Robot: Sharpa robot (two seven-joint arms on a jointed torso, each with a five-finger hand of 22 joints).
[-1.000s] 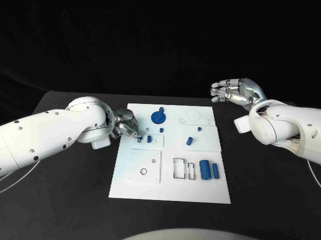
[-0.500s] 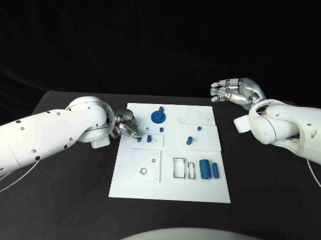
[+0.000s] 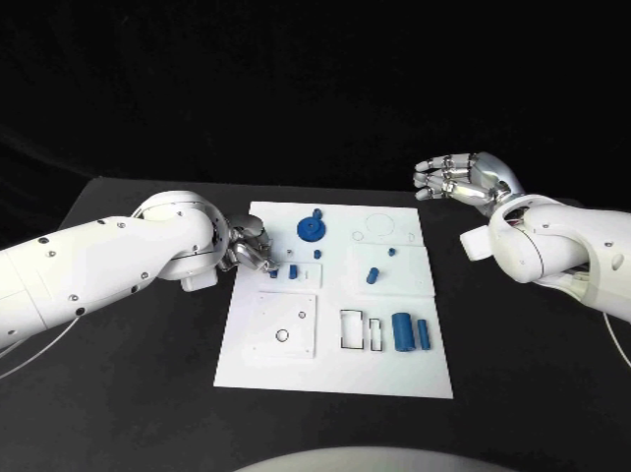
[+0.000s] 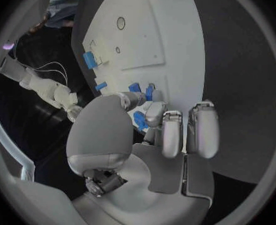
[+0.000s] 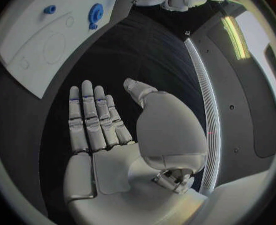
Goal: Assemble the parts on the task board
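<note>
The white task board (image 3: 337, 369) lies in the middle of the table. My left hand (image 3: 249, 246) hovers at the board's far left edge with its fingers curled. In the left wrist view its thumb and a finger pinch a small blue part (image 4: 139, 120). Just past its fingertips, two small blue parts (image 4: 133, 87) stand on the board, one of them also in the head view (image 3: 293, 271). A blue gear (image 3: 310, 229) sits near the far edge. Two blue cylinders (image 3: 412, 334) lie at the near right. My right hand (image 3: 462, 179) is raised beyond the board's far right corner, with straight fingers (image 5: 91, 117) and nothing in it.
More small blue parts (image 3: 372, 276) stand on the board's right middle plate. A square plate with a round hole (image 3: 283, 335) lies at the near left, and a rectangular slot (image 3: 353, 330) is beside the cylinders. Bare black table (image 3: 132, 393) surrounds the board.
My left arm has swung slightly while its hand stays at the same spot on the board's edge. The right hand has not moved.
</note>
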